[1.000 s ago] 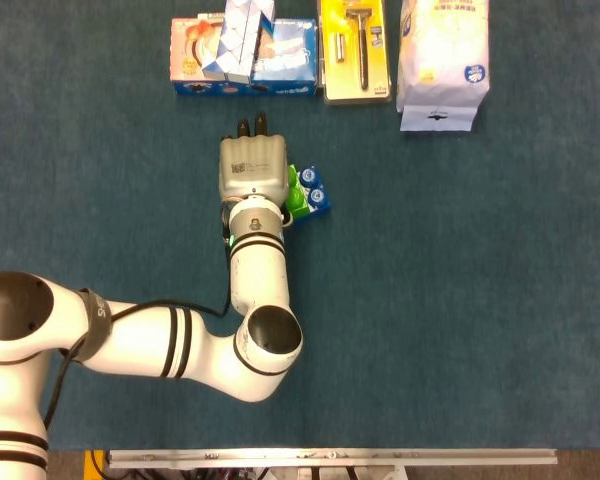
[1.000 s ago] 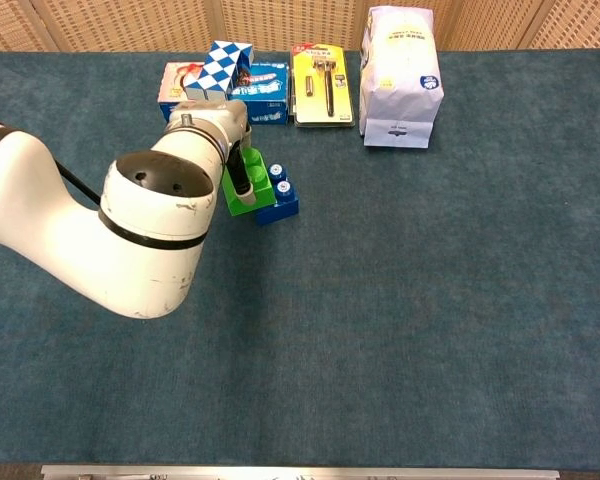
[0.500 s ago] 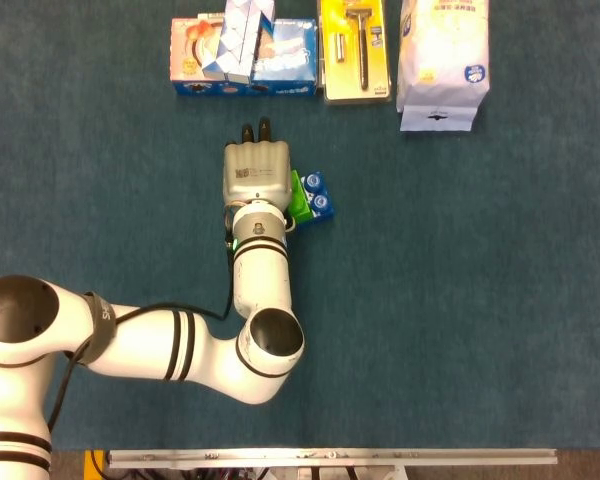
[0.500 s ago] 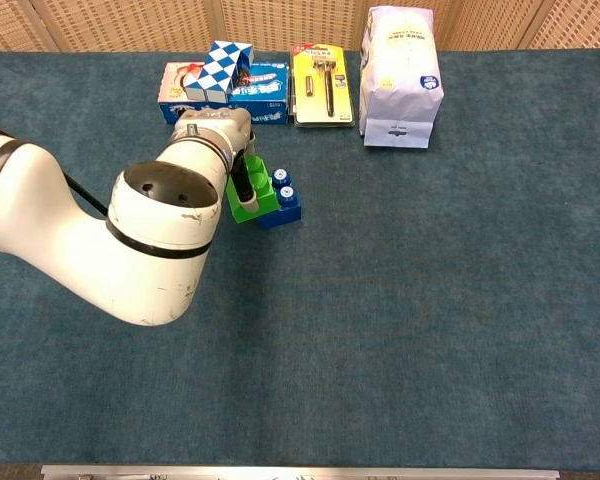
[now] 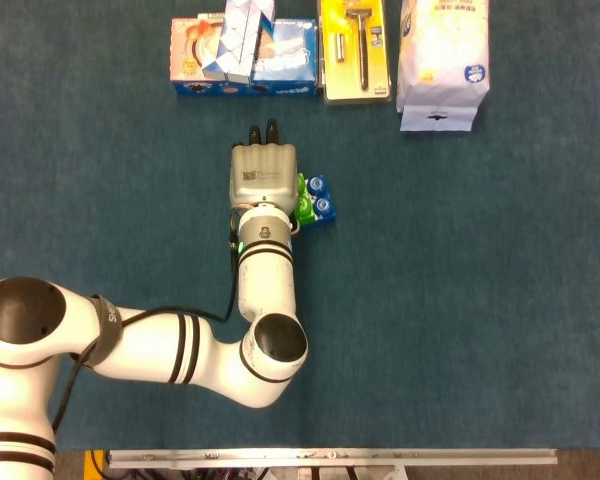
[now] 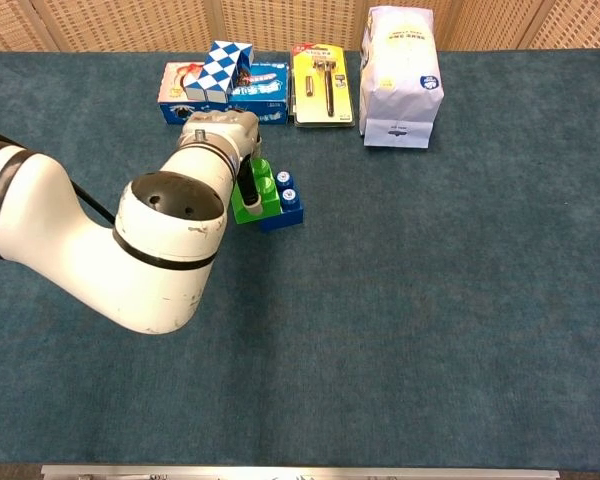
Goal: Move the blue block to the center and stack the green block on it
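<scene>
My left hand (image 5: 263, 175) is over the middle of the table, palm down, and grips the green block (image 6: 259, 192); a dark finger (image 6: 248, 188) crosses the block's left face. In the head view only a sliver of the green block (image 5: 302, 203) shows at the hand's right edge. The blue block (image 6: 287, 204) with white-topped studs sits on the cloth right against the green block's right side, also seen as the blue block (image 5: 319, 201) from the head. The green one stands higher and overlaps it. My right hand is in neither view.
Along the far edge lie a blue box with a chequered carton on it (image 5: 242, 50), a yellow razor pack (image 5: 355, 48) and a white bag (image 5: 442, 60). My left forearm (image 6: 165, 245) fills the left middle of the chest view.
My left hand has shifted right and slightly nearer with the green block, closing onto the blue block, which has been nudged a little to the right.
</scene>
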You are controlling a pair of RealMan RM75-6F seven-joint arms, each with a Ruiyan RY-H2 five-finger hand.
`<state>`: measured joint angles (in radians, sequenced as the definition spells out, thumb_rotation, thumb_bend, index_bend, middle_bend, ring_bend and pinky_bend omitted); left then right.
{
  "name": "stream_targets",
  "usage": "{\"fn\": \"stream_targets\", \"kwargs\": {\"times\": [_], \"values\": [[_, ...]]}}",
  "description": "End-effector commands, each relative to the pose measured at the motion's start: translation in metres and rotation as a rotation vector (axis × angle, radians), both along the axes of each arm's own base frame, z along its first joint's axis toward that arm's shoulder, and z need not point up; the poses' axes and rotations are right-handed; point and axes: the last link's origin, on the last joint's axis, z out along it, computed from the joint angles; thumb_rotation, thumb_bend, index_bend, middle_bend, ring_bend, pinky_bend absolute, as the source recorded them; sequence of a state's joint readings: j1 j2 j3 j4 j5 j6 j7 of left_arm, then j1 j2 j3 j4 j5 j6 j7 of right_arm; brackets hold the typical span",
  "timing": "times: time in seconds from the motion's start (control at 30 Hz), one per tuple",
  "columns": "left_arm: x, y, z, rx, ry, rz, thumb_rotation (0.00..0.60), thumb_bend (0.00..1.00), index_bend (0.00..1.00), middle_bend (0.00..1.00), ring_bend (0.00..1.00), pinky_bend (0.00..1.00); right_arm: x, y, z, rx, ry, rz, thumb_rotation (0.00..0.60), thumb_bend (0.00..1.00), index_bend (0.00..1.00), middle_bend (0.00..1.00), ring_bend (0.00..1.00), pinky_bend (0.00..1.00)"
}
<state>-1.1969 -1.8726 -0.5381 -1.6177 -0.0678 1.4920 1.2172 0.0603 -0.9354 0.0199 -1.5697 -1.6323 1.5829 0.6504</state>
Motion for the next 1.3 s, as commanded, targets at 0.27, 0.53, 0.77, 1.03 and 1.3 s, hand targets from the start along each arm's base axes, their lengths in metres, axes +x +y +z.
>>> {"fn": "stream_targets", "kwargs": {"times": [0.27, 0.53, 0.77, 1.03, 1.3], "values": [[-0.001, 0.000, -0.002, -0.004, -0.004, -0.004, 0.600, 0.29, 0.67, 0.03, 0.00, 0.19, -0.001, 0.000, 0.001, -0.003, 0.000, 0.000, 0.600, 0.09, 0.32, 0.13, 0.00, 0.05], [-0.002, -0.001, 0.005, 0.002, -0.033, -0.011, 0.600, 0.29, 0.38, 0.03, 0.00, 0.20, -0.001, 0.001, 0.000, -0.002, 0.003, 0.001, 0.600, 0.09, 0.32, 0.13, 0.00, 0.05], [-0.002, -0.006, 0.014, -0.002, -0.050, -0.023, 0.600, 0.29, 0.20, 0.03, 0.00, 0.20, 0.000, 0.000, -0.001, -0.001, 0.006, 0.001, 0.600, 0.09, 0.32, 0.13, 0.00, 0.05], [-0.003, -0.011, 0.021, -0.012, -0.067, -0.029, 0.600, 0.29, 0.15, 0.03, 0.00, 0.20, 0.000, 0.000, -0.002, 0.000, 0.010, 0.001, 0.600, 0.09, 0.32, 0.13, 0.00, 0.05], [-0.006, -0.023, 0.037, -0.029, -0.078, -0.051, 0.600, 0.29, 0.15, 0.03, 0.00, 0.20, 0.000, 0.000, -0.001, -0.001, 0.011, 0.002, 0.600, 0.09, 0.32, 0.13, 0.00, 0.05]]}}
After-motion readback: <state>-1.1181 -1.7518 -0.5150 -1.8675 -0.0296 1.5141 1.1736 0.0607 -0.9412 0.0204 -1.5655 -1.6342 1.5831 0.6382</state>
